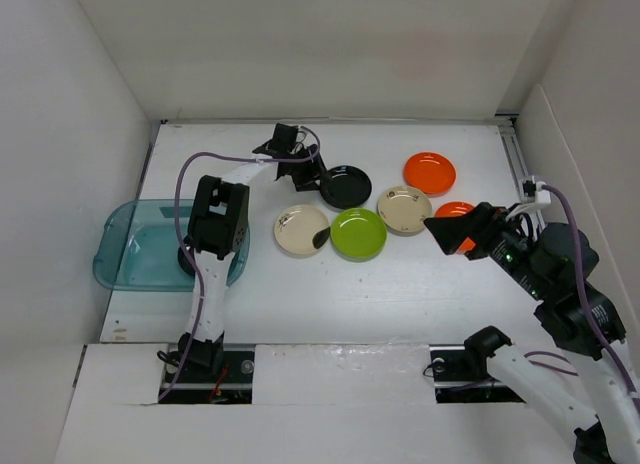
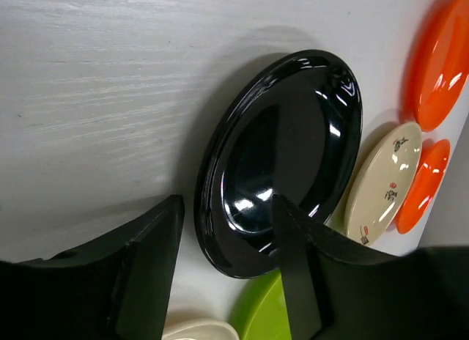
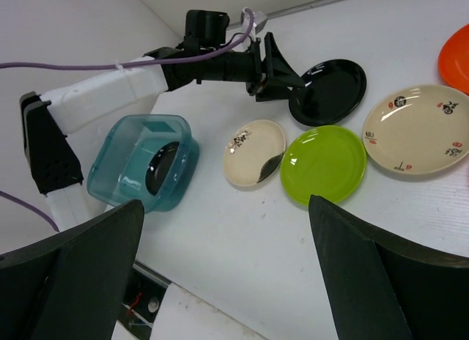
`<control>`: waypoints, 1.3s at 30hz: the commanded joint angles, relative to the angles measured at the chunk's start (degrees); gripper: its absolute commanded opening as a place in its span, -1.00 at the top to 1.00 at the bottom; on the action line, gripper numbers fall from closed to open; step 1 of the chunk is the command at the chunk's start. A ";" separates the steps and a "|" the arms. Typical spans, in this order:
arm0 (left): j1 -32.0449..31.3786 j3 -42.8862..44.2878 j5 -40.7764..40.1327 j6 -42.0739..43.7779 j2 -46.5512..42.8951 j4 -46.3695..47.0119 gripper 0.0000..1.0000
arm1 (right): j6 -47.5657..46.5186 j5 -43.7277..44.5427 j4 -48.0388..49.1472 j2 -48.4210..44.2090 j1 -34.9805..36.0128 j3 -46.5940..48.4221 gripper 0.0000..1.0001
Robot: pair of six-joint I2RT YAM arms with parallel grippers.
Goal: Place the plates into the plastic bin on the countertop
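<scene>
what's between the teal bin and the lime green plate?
A cream plate with dark marks, close beside the lime green plate; bare countertop separates it from the plastic bin. Right wrist view shows it best.

black plate (image 1: 346,186) glossy | orange plates (image 1: 429,172) plain | cream plates (image 1: 404,209) with dark marks | lime green plate (image 1: 358,233) | bin (image 1: 120,246) translucent teal | counter (image 1: 400,294) white

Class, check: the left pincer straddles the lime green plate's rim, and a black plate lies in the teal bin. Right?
No: the left wrist view shows the left pincer straddling the rim of a black plate, not the lime green plate.
</scene>
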 commanded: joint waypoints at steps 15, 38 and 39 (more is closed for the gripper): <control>0.72 1.85 3.78 -2.25 1.79 3.70 1.00 | -0.72 -0.66 2.81 -2.17 -0.35 0.97 -1.00; 28.49 -42.53 -26.70 -12.19 -67.37 -10.34 1.00 | -3.09 -4.26 -2.02 -3.75 0.18 4.39 -1.00; 28.50 -43.15 -28.55 -12.19 -68.78 -11.84 1.00 | -3.79 -4.79 -1.50 -3.75 0.18 4.92 -1.00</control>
